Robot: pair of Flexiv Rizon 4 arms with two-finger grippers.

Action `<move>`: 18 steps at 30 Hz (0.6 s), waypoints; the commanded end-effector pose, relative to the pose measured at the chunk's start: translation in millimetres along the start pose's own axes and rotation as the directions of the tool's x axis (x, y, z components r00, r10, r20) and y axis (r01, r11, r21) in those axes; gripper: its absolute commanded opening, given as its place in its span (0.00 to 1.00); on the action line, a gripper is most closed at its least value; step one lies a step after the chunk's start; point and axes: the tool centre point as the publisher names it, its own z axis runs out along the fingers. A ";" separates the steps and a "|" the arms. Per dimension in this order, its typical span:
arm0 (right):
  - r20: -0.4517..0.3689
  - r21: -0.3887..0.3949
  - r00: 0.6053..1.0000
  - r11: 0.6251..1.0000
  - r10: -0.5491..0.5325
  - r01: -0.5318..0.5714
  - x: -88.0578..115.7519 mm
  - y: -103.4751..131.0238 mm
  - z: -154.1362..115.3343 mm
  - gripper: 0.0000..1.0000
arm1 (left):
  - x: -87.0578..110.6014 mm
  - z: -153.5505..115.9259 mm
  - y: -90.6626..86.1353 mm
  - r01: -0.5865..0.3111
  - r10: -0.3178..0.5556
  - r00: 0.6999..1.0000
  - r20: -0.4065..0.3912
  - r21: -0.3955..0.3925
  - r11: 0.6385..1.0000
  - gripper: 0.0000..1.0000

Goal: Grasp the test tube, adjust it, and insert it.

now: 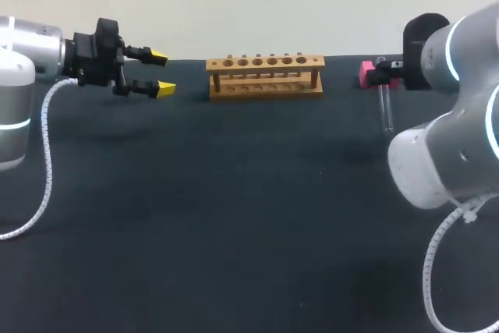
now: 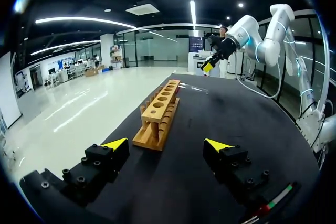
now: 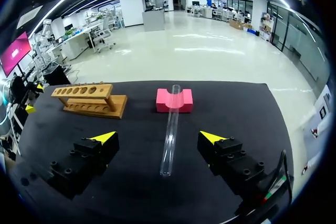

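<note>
Black table (image 1: 234, 232), left fingers (image 2: 115, 144) wide apart, empty; right fingers (image 3: 104, 138) wide apart, test tube (image 3: 170, 129) between, untouched.

The flat table (image 1: 234, 216) is covered in plain, near-black cloth. The oblong wooden test-tube rack (image 1: 265, 76) is pale honey-brown with darker round holes. The slim glass test tube (image 3: 170, 129) is clear and colourless. The notched block (image 3: 174, 100) is bright pink. The left claw (image 1: 162, 73) and the right claw (image 3: 157, 137) are black with yellow tips. The left arm (image 1: 23, 60) and the right arm (image 1: 460, 52) are white and silver with thin cyan rings.
</note>
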 end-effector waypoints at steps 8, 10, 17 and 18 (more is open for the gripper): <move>0.002 0.492 1.000 0.871 0.001 -0.002 0.2 3.0 -1.1 1.00 | 1.3 -0.7 -1.2 -0.003 0.003 1.000 0.004 -0.003 1.000 1.00; 0.002 0.492 1.000 0.871 0.001 -0.002 0.2 3.0 -1.1 1.00 | 1.3 -0.7 -1.2 -0.003 0.003 1.000 0.004 -0.003 1.000 1.00; 0.058 0.432 0.998 0.902 -0.023 -0.004 2.8 0.5 11.3 1.00 | 1.3 -0.7 -1.2 -0.003 0.003 1.000 0.004 -0.003 1.000 1.00; 0.069 0.412 0.997 0.911 -0.021 -0.009 1.9 0.8 12.7 1.00 | 1.3 -0.7 -1.2 -0.003 0.003 1.000 0.004 -0.003 1.000 1.00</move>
